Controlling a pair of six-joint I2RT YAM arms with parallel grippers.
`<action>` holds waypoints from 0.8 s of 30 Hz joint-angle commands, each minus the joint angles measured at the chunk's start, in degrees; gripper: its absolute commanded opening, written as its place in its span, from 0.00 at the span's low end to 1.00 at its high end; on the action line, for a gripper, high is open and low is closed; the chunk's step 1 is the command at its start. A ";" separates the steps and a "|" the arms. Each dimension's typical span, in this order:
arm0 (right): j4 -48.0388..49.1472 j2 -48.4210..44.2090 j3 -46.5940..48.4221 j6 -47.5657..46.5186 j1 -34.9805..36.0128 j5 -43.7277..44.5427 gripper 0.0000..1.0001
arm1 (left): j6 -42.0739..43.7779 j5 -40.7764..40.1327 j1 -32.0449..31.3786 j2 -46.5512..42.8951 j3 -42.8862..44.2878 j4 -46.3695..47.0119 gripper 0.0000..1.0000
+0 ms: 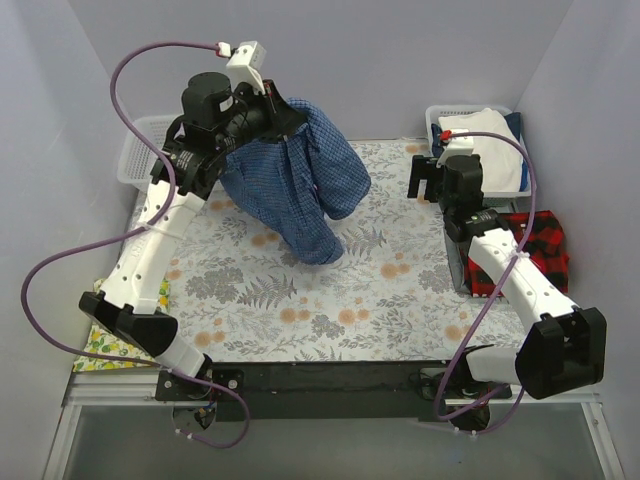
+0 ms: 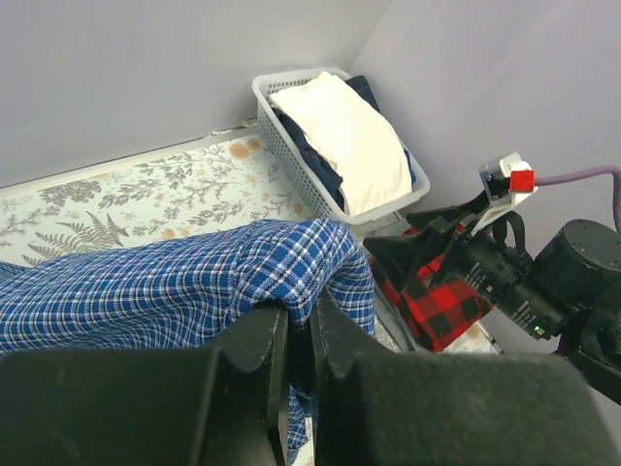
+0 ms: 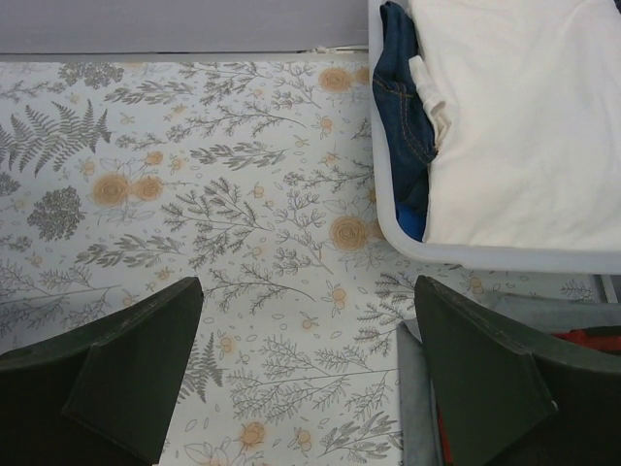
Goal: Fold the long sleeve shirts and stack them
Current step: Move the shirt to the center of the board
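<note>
Fabric of the blue checked shirt (image 1: 300, 190) hangs from my left claw (image 1: 268, 112), clenched on it above the middle of the table's far edge to let it unfurl; my right claw (image 1: 428, 180), released, hovers by the far-right corner.

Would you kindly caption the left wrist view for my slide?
Left fingers pinch the blue checked shirt over the floral table, white basket beyond.

The top view looks down from high at the near side over the whole floral table cover (image 1: 400, 290). The left wrist view, close behind the blue shirt (image 2: 146, 291), faces right toward the basket (image 2: 291, 160); the right wrist view looks steeply down near that same basket.
</note>
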 commanded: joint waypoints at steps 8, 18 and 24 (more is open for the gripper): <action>1.13 -4.32 -2.38 1.27 -0.10 1.09 0.99 | 3.24 0.38 -3.46 1.49 3.64 1.64 0.00; 1.13 -4.15 -2.38 1.53 -0.27 0.74 0.99 | 3.85 -0.67 -4.87 2.46 5.13 1.47 0.00; 1.13 -3.36 -1.94 1.79 -0.27 -0.57 0.99 | 4.38 -14.72 -4.87 5.44 9.17 -0.73 0.00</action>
